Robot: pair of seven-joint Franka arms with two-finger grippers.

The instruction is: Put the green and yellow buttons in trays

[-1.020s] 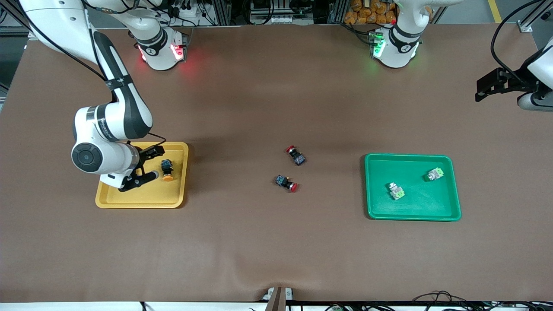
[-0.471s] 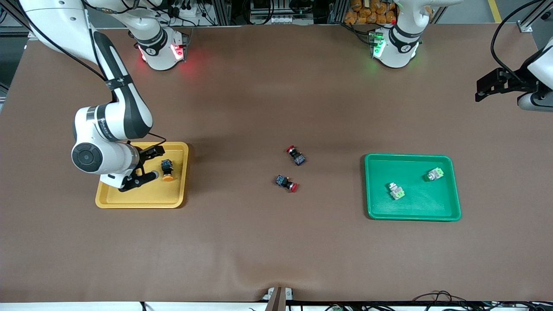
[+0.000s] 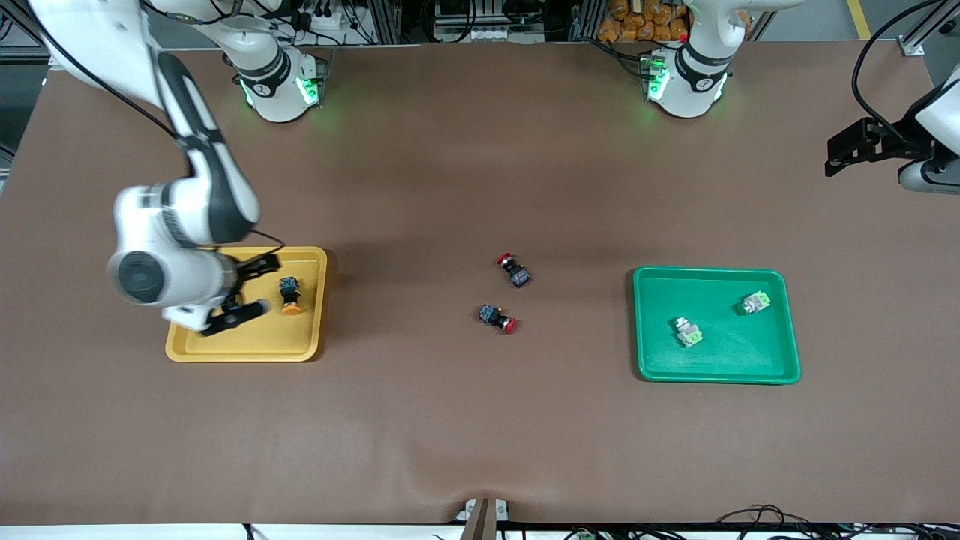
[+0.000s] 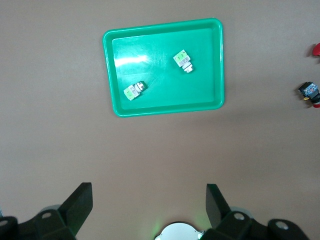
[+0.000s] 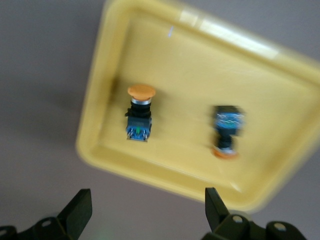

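The yellow tray (image 3: pixel 247 349) lies toward the right arm's end of the table. Two orange-capped black buttons lie in it, shown in the right wrist view, one (image 5: pixel 140 112) beside the other (image 5: pixel 227 131). The front view shows only one (image 3: pixel 290 294); the arm hides the other. My right gripper (image 3: pixel 250 289) hangs open and empty above the tray, also shown in its own wrist view (image 5: pixel 147 200). The green tray (image 3: pixel 716 326) holds two light-green buttons (image 3: pixel 688 332) (image 3: pixel 754 301). My left gripper (image 3: pixel 844 154) waits open and empty, high at the left arm's end.
Two red-capped black switches (image 3: pixel 514 270) (image 3: pixel 499 318) lie on the brown table between the trays. The left wrist view shows the green tray (image 4: pixel 165 105), its two buttons (image 4: pixel 183 61) (image 4: pixel 134 90) and one of those switches (image 4: pixel 309 93).
My right arm has shifted a little away from the button in the yellow tray, gripper still open. The light on its base went from red to green. The left arm is still.
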